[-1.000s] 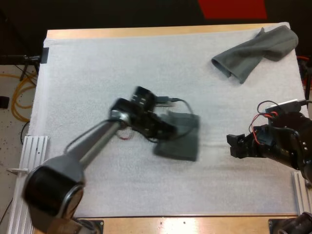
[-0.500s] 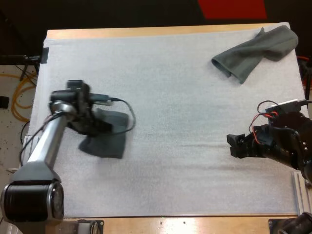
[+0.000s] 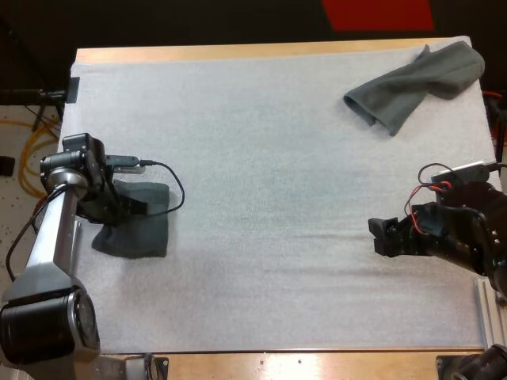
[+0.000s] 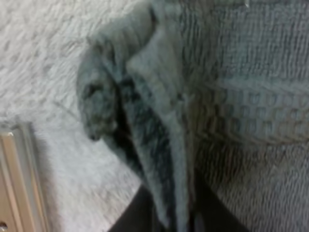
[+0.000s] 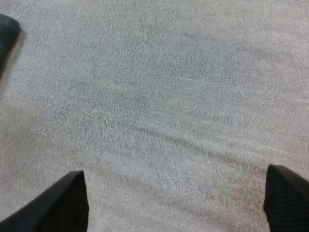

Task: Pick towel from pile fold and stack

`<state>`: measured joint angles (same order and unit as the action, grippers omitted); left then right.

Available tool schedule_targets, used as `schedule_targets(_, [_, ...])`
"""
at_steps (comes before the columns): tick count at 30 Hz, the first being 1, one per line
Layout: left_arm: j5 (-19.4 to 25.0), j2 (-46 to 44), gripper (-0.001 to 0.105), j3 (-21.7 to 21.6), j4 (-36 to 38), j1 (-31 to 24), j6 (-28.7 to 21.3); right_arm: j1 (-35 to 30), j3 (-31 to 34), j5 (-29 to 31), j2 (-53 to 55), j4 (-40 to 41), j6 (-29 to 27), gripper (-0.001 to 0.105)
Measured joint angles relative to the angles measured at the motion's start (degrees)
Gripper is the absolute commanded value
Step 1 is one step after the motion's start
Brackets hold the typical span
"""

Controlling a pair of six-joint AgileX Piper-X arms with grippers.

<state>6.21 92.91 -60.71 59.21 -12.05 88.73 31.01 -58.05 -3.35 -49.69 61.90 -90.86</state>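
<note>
Leftward again goes the left gripper, hauling the folded towel from mid-mat out to the left edge of the white mat. Its fingers pinch a fold of the cloth between them. Over on the right side the right gripper hasn't budged, fingers spread wide over bare mat. The crumpled towel sits at the far right corner.

1. The wooden worktop shows as a bare strip along its far and near sides.
2. A white mat covers nearly all of it.
3. A folded towel, dark grey-green, rests on the mat by its left edge.
4. A crumpled towel of the same colour lies at the mat's far right corner, well apart from the folded one.
</note>
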Motion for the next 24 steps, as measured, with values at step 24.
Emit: schedule_targets(24, [-7.0,-20.0,0.05,-1.5,-0.9,2.2,1.2,-0.1,0.0,-0.5,0.0,-3.9,0.0,0.072])
